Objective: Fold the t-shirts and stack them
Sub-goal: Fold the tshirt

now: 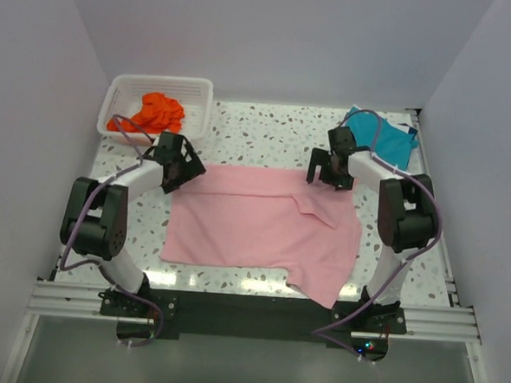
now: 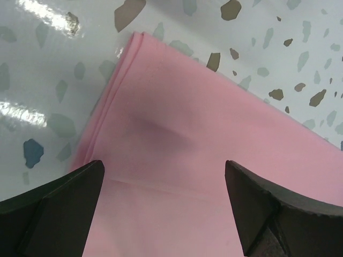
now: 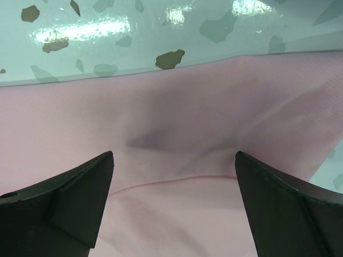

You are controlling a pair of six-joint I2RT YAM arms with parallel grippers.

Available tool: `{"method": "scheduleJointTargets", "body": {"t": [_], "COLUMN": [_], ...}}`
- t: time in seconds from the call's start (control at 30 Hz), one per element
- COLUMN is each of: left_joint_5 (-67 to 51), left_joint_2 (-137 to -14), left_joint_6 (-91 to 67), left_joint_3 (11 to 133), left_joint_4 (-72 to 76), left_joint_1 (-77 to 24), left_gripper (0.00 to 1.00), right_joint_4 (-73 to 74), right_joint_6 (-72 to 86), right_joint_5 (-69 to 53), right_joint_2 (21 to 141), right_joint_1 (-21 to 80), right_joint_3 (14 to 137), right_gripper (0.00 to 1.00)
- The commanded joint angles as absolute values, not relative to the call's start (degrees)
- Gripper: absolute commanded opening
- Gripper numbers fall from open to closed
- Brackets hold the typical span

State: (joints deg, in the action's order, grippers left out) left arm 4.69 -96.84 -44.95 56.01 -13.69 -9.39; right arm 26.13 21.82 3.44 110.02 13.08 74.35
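Note:
The light pink t-shirt [image 1: 262,222] lies spread flat in the middle of the table, one sleeve folded over near its far right corner. My left gripper [image 1: 183,171] is open just above its far left corner, which fills the left wrist view [image 2: 177,160]. My right gripper [image 1: 328,175] is open above its far right edge, seen in the right wrist view [image 3: 177,134]. The orange-red t-shirt [image 1: 156,112] is bunched in the basket. The teal blue t-shirt [image 1: 389,137] lies at the far right corner.
The white mesh basket [image 1: 123,88] stands at the far left. Speckled terrazzo tabletop [image 1: 268,131] lies between basket and teal shirt. White walls close in the table on three sides. The arm bases sit on the black rail at the near edge.

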Motion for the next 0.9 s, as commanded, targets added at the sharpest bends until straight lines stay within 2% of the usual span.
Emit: {"method": "scheduleJointTargets", "body": {"t": [0.0, 0.23, 0.53, 0.67, 0.87], "left_joint_5": [6.42, 8.25, 9.4, 11.32, 17.91], "left_joint_2": [-88.7, -73.15, -58.82, -56.78, -56.78], "left_joint_6": [-44.12, -46.65, -63.59, -74.69, -86.03], "left_joint_3": [54.24, 47.91, 35.79, 32.26, 30.41], "left_joint_4": [-17.31, -24.95, -35.41, -41.46, -50.34], "left_joint_1": [-8.88, -12.56, -32.76, -45.22, -48.95], "left_gripper": [1.0, 1.0, 1.0, 1.0, 1.0], "right_joint_4": [28.56, 26.98, 29.97, 30.32, 30.41], "right_joint_6": [21.53, 24.16, 23.73, 23.12, 22.41], "right_joint_5": [2.29, 1.14, 1.93, 2.28, 2.11], "right_joint_2": [102.93, 88.87, 76.92, 73.92, 74.18], "right_joint_1": [12.66, 12.66, 12.66, 12.66, 12.57], "right_joint_3": [74.1, 64.53, 55.2, 53.09, 52.47], "right_gripper": [0.99, 0.99, 0.99, 0.99, 0.99]}}
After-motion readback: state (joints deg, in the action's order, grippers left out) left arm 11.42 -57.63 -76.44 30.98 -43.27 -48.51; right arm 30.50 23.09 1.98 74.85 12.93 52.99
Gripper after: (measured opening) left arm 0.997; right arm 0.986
